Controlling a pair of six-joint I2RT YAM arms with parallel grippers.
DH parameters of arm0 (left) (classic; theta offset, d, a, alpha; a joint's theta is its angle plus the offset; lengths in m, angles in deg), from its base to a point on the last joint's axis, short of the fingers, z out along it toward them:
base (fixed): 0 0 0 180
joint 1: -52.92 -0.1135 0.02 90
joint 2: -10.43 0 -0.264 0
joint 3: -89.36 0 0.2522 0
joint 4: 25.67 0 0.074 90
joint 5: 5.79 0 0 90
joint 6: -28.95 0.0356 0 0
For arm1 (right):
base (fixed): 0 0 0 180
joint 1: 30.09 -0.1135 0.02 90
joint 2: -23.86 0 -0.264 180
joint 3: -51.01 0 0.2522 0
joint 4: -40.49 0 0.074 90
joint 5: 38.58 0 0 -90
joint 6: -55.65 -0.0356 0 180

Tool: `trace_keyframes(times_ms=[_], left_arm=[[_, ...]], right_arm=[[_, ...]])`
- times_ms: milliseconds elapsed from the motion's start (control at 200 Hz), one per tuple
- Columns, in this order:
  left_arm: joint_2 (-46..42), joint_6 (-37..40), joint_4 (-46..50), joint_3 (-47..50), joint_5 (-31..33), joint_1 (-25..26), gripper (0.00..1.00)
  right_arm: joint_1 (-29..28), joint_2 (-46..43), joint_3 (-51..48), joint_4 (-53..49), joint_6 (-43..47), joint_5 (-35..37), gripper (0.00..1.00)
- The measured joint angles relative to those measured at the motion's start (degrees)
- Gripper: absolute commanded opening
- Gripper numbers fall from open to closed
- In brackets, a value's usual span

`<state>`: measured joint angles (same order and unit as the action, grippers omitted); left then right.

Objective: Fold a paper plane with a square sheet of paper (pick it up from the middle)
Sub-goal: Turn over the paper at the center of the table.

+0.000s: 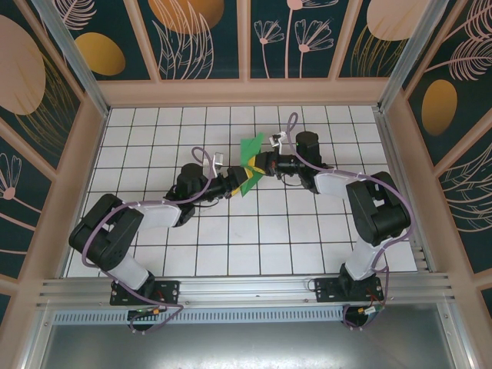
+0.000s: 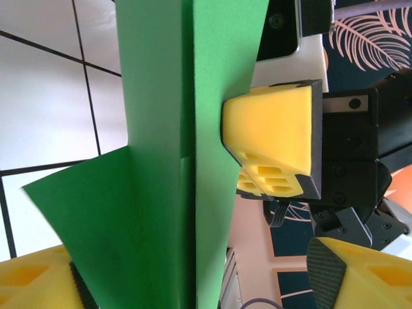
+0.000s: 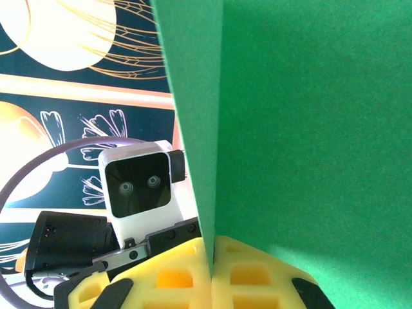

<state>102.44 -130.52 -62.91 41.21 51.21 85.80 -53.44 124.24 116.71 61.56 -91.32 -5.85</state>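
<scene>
The right gripper (image 3: pixel 210 261) was clamped shut on the green sheet of paper (image 3: pixel 309 129). Its wrist view showed the two yellow fingers (image 3: pixel 174 277) pressed together on the sheet's lower edge, with a crease rising straight up from the pinch. The left gripper (image 2: pixel 187 277) had its jaws apart, one yellow finger at each bottom corner of its wrist view and the folded sheet between them. The finger on the right of that view was clear of the paper; whether the other touched it could not be told. The left wrist view gave the side of the grip: one finger (image 2: pixel 270 138) of the right gripper lay flat against the sheet beside the vertical crease, and a folded flap spread low to the left. The overhead view added the placement: both arms met over the middle of the white gridded surface (image 1: pixel 154 231), the sheet held up between them. The right wrist view looked back at the left arm's white camera housing (image 3: pixel 138 183)
</scene>
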Motion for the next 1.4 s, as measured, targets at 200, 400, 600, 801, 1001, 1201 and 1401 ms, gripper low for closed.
trace_keyframes(times_ms=[200, 400, 600, 801, 1001, 1201, 1401], left_arm=[[0.04, -0.42, -0.83, 0.13, 0.55, 0.00, 0.45], [0.04, -0.02, -1.36, 0.63, 0.68, 0.00, 0.21], [-0.31, 1.31, -0.33, 1.01, 1.46, 0.00, 0.10], [-4.11, 8.37, 13.77, -0.81, 5.92, 0.00, 0.07], [-6.73, 19.89, 43.21, -12.09, 23.56, 0.00, 0.06], [-6.86, 26.73, 63.39, -18.88, 42.01, 0.00, 0.05], [3.39, 27.15, 83.32, -30.27, 63.58, 1.88, 0.06]], right_arm=[[0.00, 0.00, 0.00, 0.17, -0.42, -0.50, 0.02], [0.00, 0.00, 0.02, -1.86, 0.92, -1.53, 0.06], [0.87, -1.31, 0.50, -9.40, 5.27, -1.20, 0.35], [5.77, -7.56, 1.44, -20.61, 14.53, 4.94, 0.57], [6.43, -12.87, 2.21, -29.57, 23.85, 16.90, 0.67], [6.45, -14.01, 2.21, -33.31, 28.20, 24.61, 0.67], [6.45, -14.01, 2.19, -35.12, 29.31, 28.37, 0.67]])
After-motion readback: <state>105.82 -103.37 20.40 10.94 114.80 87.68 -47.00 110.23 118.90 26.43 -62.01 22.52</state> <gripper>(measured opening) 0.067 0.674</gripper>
